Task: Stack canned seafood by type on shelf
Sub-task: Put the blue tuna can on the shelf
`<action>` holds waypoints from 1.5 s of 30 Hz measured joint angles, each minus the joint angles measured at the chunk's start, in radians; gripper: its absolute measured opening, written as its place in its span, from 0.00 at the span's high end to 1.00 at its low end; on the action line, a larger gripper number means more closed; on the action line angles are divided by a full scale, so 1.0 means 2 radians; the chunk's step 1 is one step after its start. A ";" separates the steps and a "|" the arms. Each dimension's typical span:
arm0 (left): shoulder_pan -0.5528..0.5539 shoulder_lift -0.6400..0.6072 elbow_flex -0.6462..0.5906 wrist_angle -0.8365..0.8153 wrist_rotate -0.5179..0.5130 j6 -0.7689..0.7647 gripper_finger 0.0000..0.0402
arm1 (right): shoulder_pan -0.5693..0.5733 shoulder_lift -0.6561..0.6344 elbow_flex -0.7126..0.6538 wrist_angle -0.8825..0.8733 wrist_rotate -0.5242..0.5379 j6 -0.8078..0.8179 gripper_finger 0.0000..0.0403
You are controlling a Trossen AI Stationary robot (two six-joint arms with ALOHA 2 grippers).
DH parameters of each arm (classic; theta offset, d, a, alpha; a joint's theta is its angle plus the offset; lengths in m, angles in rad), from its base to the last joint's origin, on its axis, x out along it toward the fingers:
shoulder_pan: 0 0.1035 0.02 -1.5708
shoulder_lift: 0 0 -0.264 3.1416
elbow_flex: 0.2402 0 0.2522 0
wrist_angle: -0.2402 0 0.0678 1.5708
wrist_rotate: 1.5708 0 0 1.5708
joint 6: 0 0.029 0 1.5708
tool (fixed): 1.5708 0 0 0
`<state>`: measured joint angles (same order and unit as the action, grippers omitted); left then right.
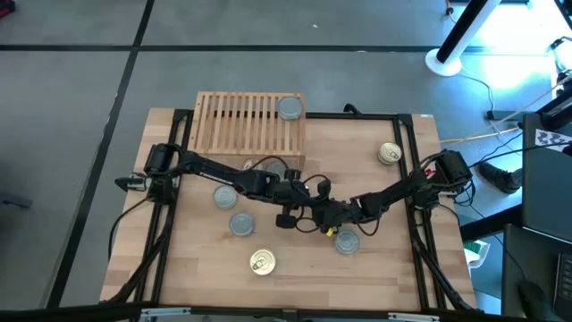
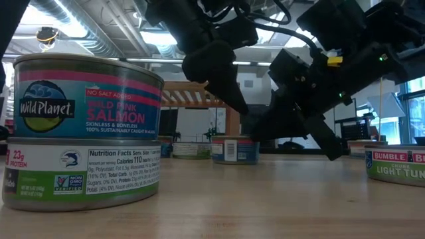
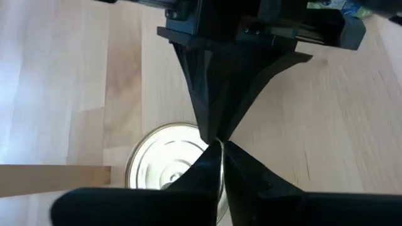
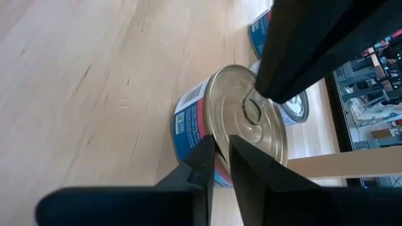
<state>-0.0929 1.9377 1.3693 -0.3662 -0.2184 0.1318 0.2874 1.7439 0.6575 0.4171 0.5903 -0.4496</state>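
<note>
Tins lie scattered on the table [image 1: 375,277]; one silver tin [image 1: 290,109] sits on the shelf [image 1: 250,130]. Left gripper [image 1: 288,218] and right gripper [image 1: 327,227] meet mid-table, both clenched, empty

Overhead view: even, moderate illumination across the light-wood tabletop [image 1: 375,268]; strong bluish-white glare on the grey floor [image 1: 500,45] at two o'clock, overexposed. Shadows beneath the dark arms are soft and short.

Low view: ceiling strip lights [image 2: 73,26] at eleven o'clock burn out; the arms read as backlit silhouettes. The stacked pink-and-green labelled salmon tins [image 2: 83,133] at nine o'clock are sharp, the room behind soft.

Wrist views: the near dark fingers [image 3: 210,182] are blurred; the gold lid [image 4: 248,113] carries a mild sheen.
</note>
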 joint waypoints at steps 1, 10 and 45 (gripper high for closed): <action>0.000 0.000 0.000 -0.004 0.000 0.000 0.94 | 0.000 0.000 0.000 0.000 0.000 0.000 0.88; 0.000 0.008 -0.003 -0.036 0.000 -0.001 0.66 | 0.000 0.000 0.000 0.002 -0.035 0.000 0.88; -0.010 0.040 -0.015 -0.027 -0.058 0.098 0.96 | 0.000 0.000 0.002 0.000 -0.025 0.000 0.26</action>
<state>-0.1123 2.0178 1.3387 -0.4212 -0.3342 0.3287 0.2874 1.7432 0.6612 0.4164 0.5395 -0.4500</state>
